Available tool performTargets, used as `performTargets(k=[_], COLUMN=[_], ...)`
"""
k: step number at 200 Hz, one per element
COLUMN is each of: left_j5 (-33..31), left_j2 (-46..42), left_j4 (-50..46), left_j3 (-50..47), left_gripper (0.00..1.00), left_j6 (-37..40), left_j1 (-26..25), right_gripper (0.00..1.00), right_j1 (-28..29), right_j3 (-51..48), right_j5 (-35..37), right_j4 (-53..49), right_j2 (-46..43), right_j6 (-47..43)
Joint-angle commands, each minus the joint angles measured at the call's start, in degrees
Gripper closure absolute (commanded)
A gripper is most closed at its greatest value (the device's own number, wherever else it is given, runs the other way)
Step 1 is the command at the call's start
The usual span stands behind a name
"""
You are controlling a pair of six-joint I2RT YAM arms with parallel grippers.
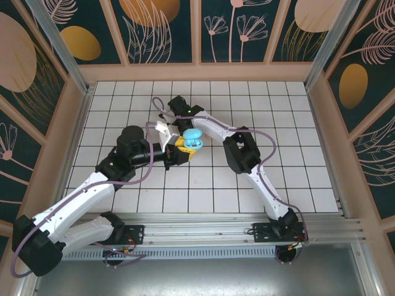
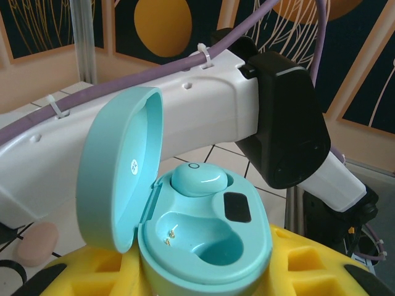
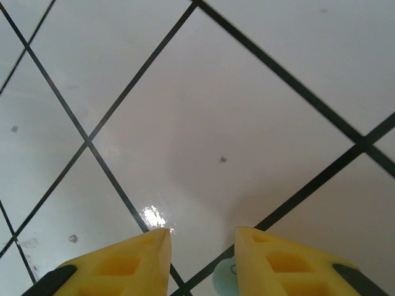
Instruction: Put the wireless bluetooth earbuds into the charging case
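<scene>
Currently, open teal oval plastic charging case (image 2: 210, 237) gripped by left gripper (image 1: 182, 148). Light-blue earbud (image 2: 197, 179) seated in case's far socket; near socket empty. Apart from case, right gripper (image 3: 200, 237) jaws parted over tile, second pale-blue earbud (image 3: 223, 279) glimpsed beside one fingertip. Risk judged: bud nudged aside by off-centre closing.

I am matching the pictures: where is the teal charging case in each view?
Top external: teal charging case near the centre, over the white tiles.
Left wrist: case at lower centre, lid open leftward.
Right wrist: yellow fingers over tiles.
Shared landmark: the black-lined tiles.
</scene>
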Motion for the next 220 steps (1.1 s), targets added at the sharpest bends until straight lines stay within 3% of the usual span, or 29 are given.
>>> performTargets(k=[1, 117, 151, 220], left_j5=[-0.08, -0.61, -0.72, -1.04], left_j2=[-0.82, -1.56, -1.36, -1.35], left_j4=[1.78, 1.69, 1.78, 1.55], left_j3=[-0.66, -1.08, -1.0, -0.91], left_gripper=[0.87, 0.86, 0.86, 0.86], left_j6=[-0.97, -1.05, -1.05, -0.98], left_j1=[0.1, 0.06, 0.08, 0.01], right_gripper=[0.67, 0.62, 0.63, 0.76], right_j1=[0.76, 1.32, 1.47, 1.82], right_j3=[-0.32, -11.43, -14.07, -12.25], right_j5=[4.36, 11.53, 11.49, 13.66], right_j4=[-3.98, -6.62, -6.4, -5.87], right_j2=[0.44, -6.69, -8.11, -7.04], right_j6=[-3.26, -4.36, -5.32, -3.5])
